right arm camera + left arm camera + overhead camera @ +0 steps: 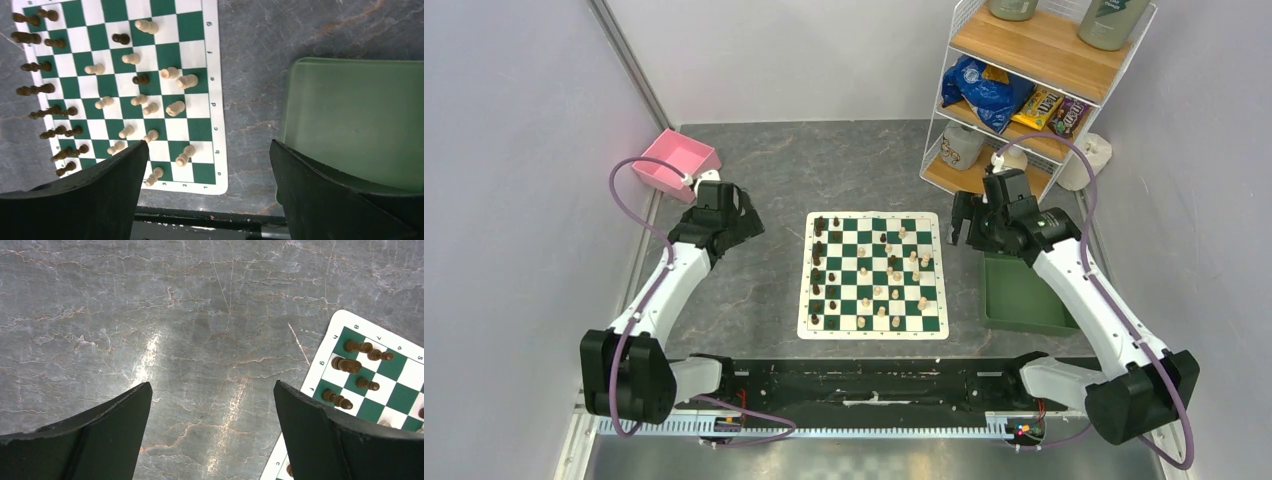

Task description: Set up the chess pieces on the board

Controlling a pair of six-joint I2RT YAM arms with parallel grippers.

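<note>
The board (872, 332) lies flat in the middle of the table. Dark brown chess pieces (819, 250) stand mostly along its left two columns, with a few further in. Pale chess pieces (894, 282) are scattered over its middle and right. My left gripper (749, 224) is open and empty over bare table left of the board's far corner. In the left wrist view (213, 384) the board's corner (325, 355) with dark pieces (346, 364) shows at right. My right gripper (959, 226) is open and empty; in the right wrist view (208, 142) it hangs between the board's edge (212, 75) and the tray.
A plain green tray (1024, 295) lies right of the board and also shows in the right wrist view (350, 120). A pink bin (676, 160) sits at far left. A wire shelf (1024, 90) with snacks stands at far right. A black rail (864, 385) runs along the near edge.
</note>
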